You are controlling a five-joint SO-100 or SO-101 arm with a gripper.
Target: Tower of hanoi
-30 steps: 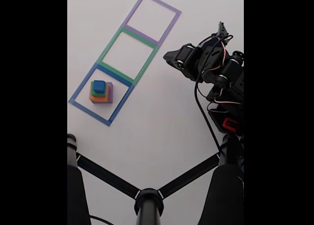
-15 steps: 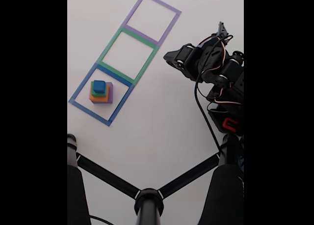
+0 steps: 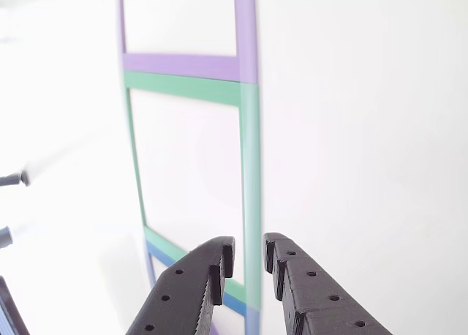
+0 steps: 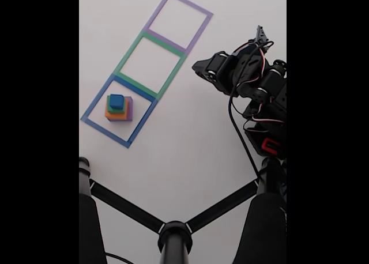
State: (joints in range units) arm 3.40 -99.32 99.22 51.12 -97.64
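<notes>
The tower of hanoi point(image 4: 119, 108) stands stacked in the fixed view: a small blue cube point(image 4: 117, 101) on top, green under it, then orange point(image 4: 115, 116), with the purple base point(image 4: 130, 107) showing at the right. It sits inside the blue taped square point(image 4: 105, 132). My gripper point(image 4: 197, 67) is well to the right of it, level with the green square and apart from the blocks. In the other view the gripper point(image 3: 248, 249) hangs over the green tape point(image 3: 250, 167), its jaws nearly together with a narrow slit and nothing between them.
Three taped squares run in a row on the white table: blue, green point(image 4: 128, 55), purple point(image 4: 190, 2). Purple tape point(image 3: 183, 64) lies ahead in the other view. A black stand with spread legs point(image 4: 173, 232) fills the fixed view's bottom. The arm's base and cables point(image 4: 265, 120) are at right.
</notes>
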